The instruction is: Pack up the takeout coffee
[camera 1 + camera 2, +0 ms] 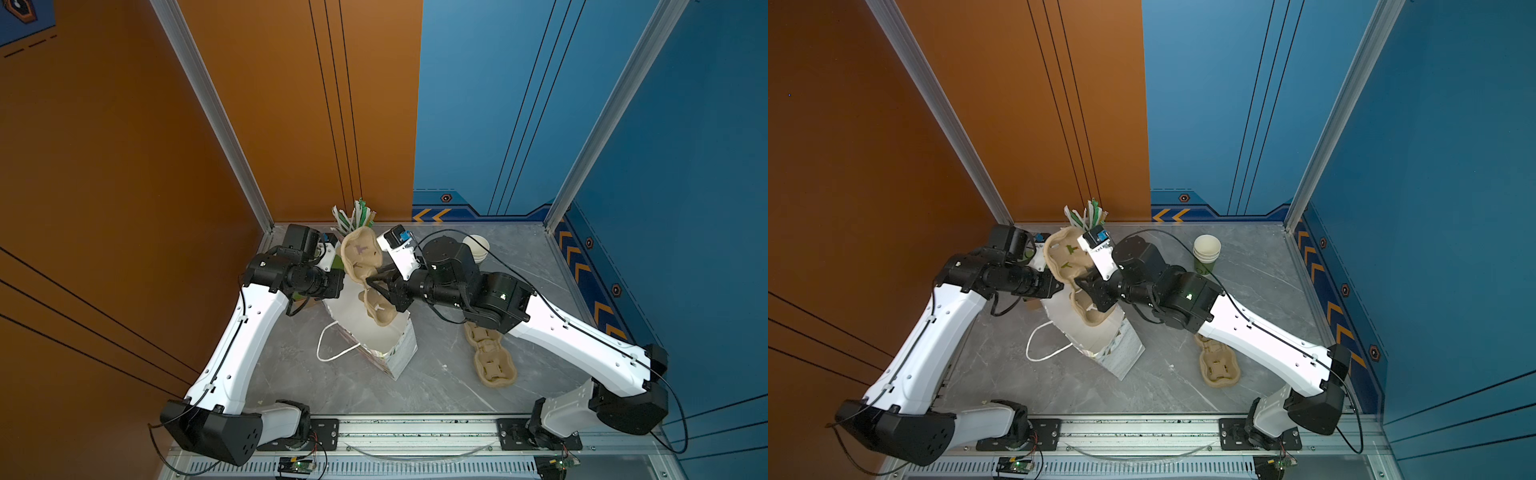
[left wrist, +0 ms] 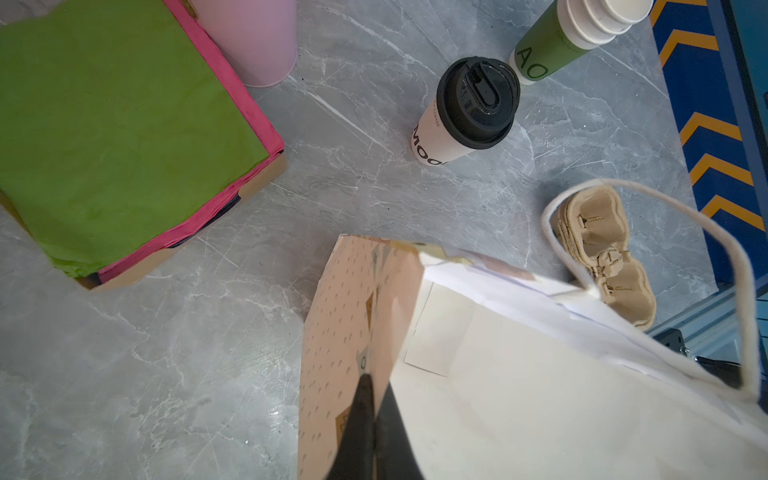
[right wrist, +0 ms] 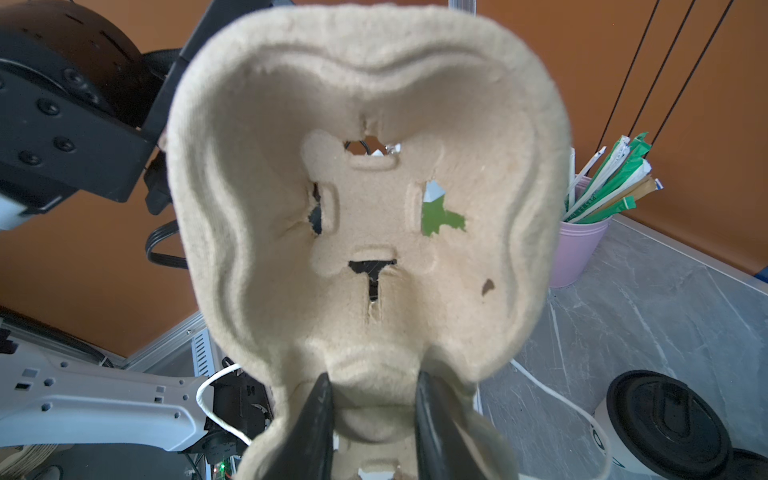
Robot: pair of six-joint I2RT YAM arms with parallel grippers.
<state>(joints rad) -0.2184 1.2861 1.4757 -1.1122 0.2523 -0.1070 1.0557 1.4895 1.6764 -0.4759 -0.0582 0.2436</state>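
The takeout coffee [image 2: 465, 112], a white cup with dark lettering and a black sip lid, stands on the grey table [image 2: 166, 353] beyond the bag; the right wrist view shows the takeout coffee [image 3: 665, 424] too. In both top views my right arm hides it. My left gripper [image 2: 374, 384] is shut on the rim of the paper bag [image 2: 345, 311], holding the bag [image 1: 399, 353] open. My right gripper [image 3: 372, 378] is shut on the middle ridge of a brown pulp cup carrier [image 3: 374, 199]. That carrier [image 1: 361, 253] stands tilted, its lower pocket inside the bag's mouth.
A stack of pulp carriers [image 1: 492, 361] lies under my right forearm. Lidless cups [image 1: 1206, 251] with a green bottom cup stand at the back right. A pink cup of sachets [image 3: 582, 232] is at the back wall. A box of green napkins [image 2: 116, 124] sits left of the bag.
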